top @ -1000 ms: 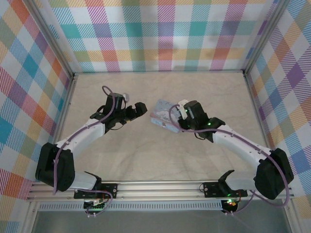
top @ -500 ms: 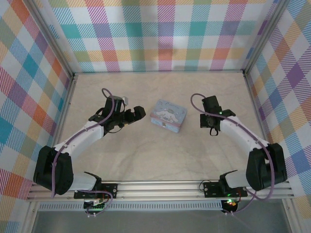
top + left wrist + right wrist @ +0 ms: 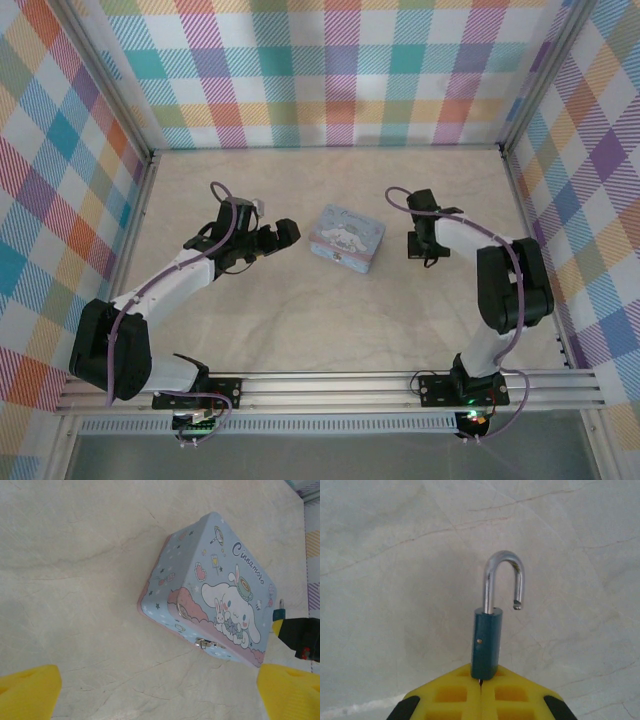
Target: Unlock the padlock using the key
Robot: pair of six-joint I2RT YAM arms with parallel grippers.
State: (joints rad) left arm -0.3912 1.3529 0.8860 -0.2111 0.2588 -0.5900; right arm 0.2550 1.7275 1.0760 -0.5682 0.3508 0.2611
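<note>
You're looking at the right gripper (image 3: 481, 682) clamping its yellow fingers (image 3: 515, 695) together on the base of the padlock (image 3: 486, 642), w/ the dark body sticking straight out past the tips. The silver shackle (image 3: 502, 577) is standing up out of the body. One leg is sitting in it and the other end is hanging free, apart from the body, so the lock is showing open. The pale marbled table (image 3: 380, 555) is lying behind it; can't tell whether the lock is touching the surface.

In the top cam, the right gripper (image 3: 421, 248) is sitting to the right of the pale-blue tin (image 3: 347, 238), near it but apart, w/ its arm bending sharply at the elbow. The padlock is too small to make out there.

The left gripper (image 3: 286, 232) is hovering just left of the tin, not touching it. In its wrist cam the yellow fingertips (image 3: 27, 690) are sitting wide apart at the bottom corners, w/ nothing btwn them but table. The tin (image 3: 210, 587) is lying closed ahead of them, cartoon lid up, w/ a small metal clasp (image 3: 207, 643) showing on the side wall facing the cam.
</note>
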